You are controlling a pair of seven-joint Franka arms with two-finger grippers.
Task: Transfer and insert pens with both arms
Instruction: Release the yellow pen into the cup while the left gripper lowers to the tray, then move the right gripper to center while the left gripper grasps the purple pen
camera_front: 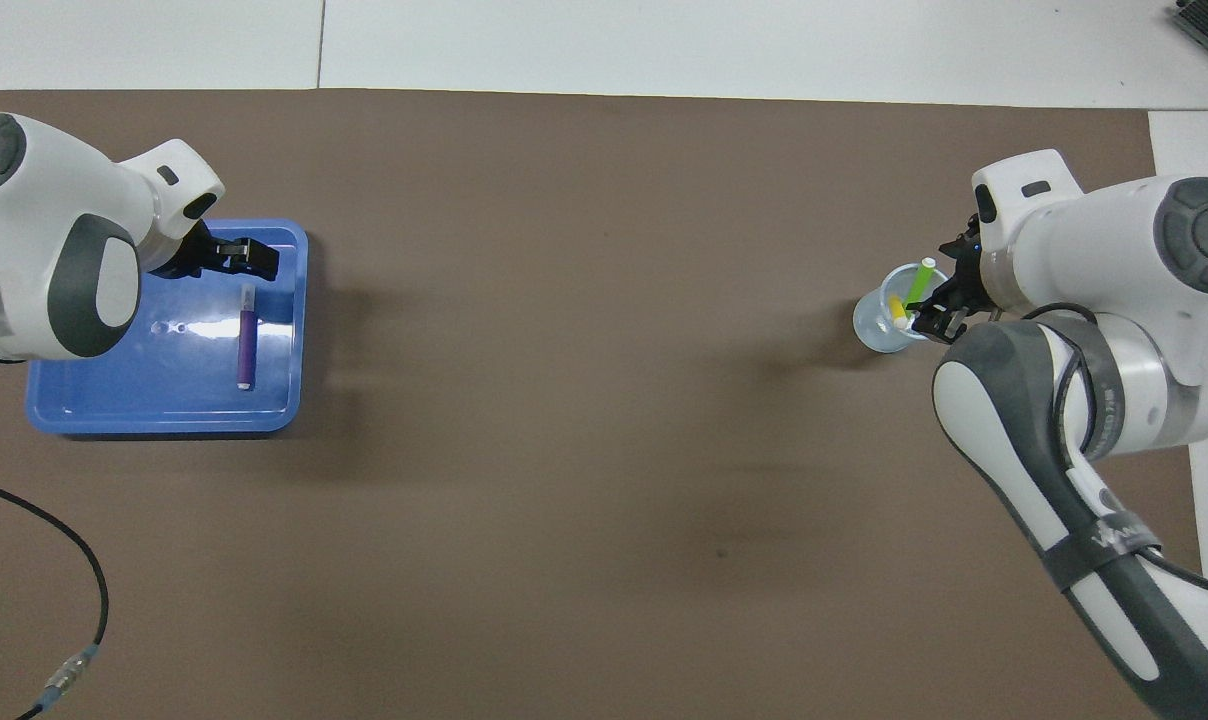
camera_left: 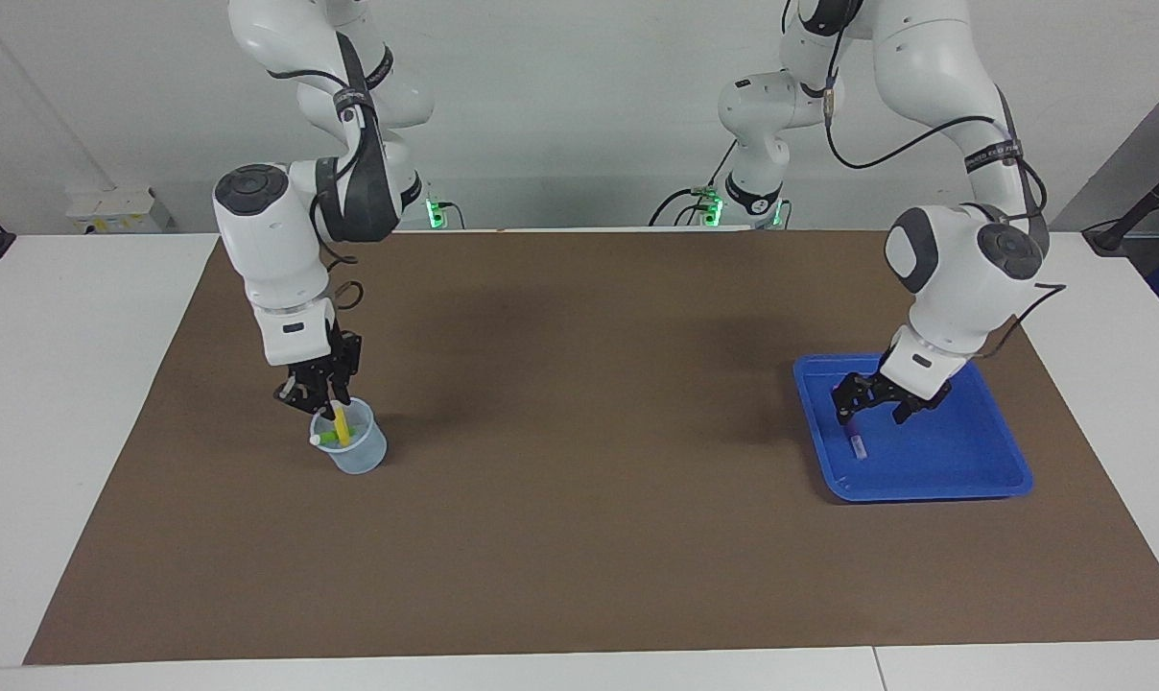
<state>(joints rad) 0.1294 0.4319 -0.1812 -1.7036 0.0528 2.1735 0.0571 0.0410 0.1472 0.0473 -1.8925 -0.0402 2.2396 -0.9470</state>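
**Two pens in the cup, purple pen in the tray**

On the half of the mat away from the robots, toward the left arm's end: left gripper low over the blue tray, fingers spread apart, still above the cap end of the purple pen without closing on it. Purple pen lying flat on the tray floor, along the edge facing the table's middle, pale cap end farther from the robots.

Toward the right arm's end: right gripper just above the clear cup, fingers parted, nothing held. Yellow pen standing tilted inside the cup. Green pen leaning across the rim, white cap poking out. Brown mat under cup and tray.
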